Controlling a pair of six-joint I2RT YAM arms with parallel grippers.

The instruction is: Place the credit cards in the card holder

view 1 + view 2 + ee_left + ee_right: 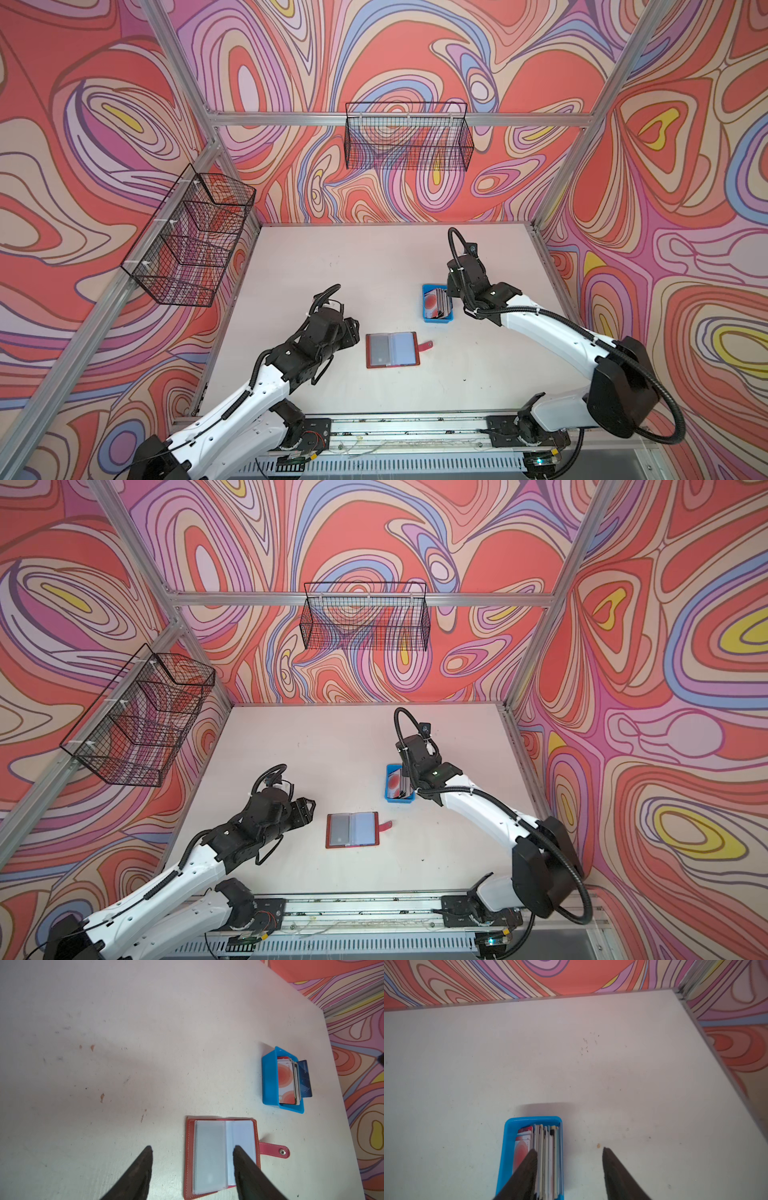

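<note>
The card holder [392, 350] is a red booklet lying open and flat on the table, its clear sleeves up and its snap strap [274, 1151] sticking out sideways. The credit cards [546, 1153] stand on edge in a small blue tray [428, 318]; a white one with red circles [286, 1080] faces outward. My left gripper [192, 1148] hovers open by the holder's left side [306, 808], holding nothing. My right gripper [570, 1150] is open above the tray. One fingertip [532, 1157] is over the cards, and the other hangs over bare table beside the tray.
The white table [374, 257] is walled by patterned panels and an aluminium frame. Black wire baskets hang on the back wall [409, 137] and the left wall [191, 241]. The arms' base rail [407, 428] runs along the front edge.
</note>
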